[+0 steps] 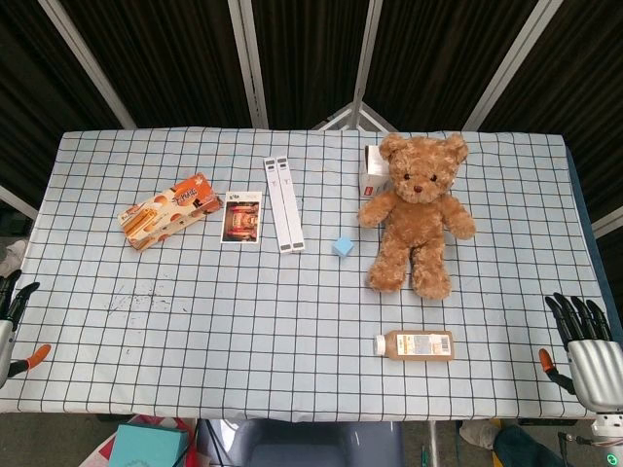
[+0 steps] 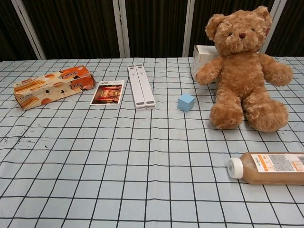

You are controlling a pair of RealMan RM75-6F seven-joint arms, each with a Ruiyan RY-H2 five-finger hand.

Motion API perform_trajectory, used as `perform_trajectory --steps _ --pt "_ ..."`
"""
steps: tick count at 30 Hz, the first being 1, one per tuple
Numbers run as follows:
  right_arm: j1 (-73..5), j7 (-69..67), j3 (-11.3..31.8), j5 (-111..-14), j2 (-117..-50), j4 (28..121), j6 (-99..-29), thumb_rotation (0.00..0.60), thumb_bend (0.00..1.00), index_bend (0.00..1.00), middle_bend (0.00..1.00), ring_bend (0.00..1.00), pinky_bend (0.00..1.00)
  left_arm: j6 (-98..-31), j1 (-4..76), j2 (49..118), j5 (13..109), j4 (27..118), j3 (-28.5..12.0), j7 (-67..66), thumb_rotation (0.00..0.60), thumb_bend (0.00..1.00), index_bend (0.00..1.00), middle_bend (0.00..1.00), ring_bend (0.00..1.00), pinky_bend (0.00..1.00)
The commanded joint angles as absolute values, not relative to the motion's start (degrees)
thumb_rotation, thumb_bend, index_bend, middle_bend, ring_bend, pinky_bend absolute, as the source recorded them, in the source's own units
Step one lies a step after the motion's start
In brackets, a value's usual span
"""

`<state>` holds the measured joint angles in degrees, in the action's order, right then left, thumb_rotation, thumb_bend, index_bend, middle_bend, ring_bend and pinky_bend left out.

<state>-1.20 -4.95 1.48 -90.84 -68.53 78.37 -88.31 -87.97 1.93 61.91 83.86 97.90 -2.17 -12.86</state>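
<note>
A table [image 1: 243,321] under a blue-white checked cloth stands before a dark black backdrop [image 1: 175,58] crossed by slanting pale metal struts [image 1: 248,63], evenly lit.

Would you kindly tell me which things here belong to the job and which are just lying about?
Job: bottle lying nearest the right hand; snack box nearest the left hand.
Lying about: teddy bear, white box, blue cube, white bars, photo card.

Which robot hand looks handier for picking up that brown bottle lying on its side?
Probably the right robot hand. It sits open at the table's right edge, close to the bottle, with nothing between them. The left robot hand is at the far left edge, across the whole table.
</note>
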Motion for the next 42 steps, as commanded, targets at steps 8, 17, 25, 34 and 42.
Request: perform_trajectory --steps 8,17,25,34,42 --pt "-1.3 -5.7 1.2 -90.3 -68.6 78.0 -87.6 0.600 0.41 0.00 0.08 0.00 0.00 -88.3 1.7 61.9 84.4 98.2 -1.9 -13.2 0.600 0.24 0.14 0.00 0.00 0.03" --pt "-1.9 -8.8 1.8 -88.5 -69.6 77.8 -85.7 0.600 0.41 0.00 0.08 0.00 0.00 -87.0 2.3 62.2 83.4 98.3 -2.1 -13.8 0.600 0.24 0.14 0.00 0.00 0.03" --pt "-8.2 -20.8 2.8 -87.0 -67.6 79.0 -74.7 0.600 0.33 0.00 0.08 0.02 0.00 -86.6 2.3 62.4 82.8 98.5 -2.2 -14.2 0.600 0.24 0.14 0.00 0.00 0.03" --pt "-20.4 -34.1 9.7 -77.5 -63.0 82.1 -54.2 0.600 0.28 0.00 0.08 0.05 0.00 -85.7 2.8 63.0 81.0 98.7 -2.7 -16.1 0.600 0.24 0.14 0.00 0.00 0.03" --pt "-28.3 -34.5 15.3 -65.2 -67.0 75.8 -42.7 0.600 0.28 0.00 0.08 0.06 0.00 -85.3 3.1 63.6 79.2 98.6 -3.4 -17.5 0.600 0.24 0.14 0.00 0.00 0.03"
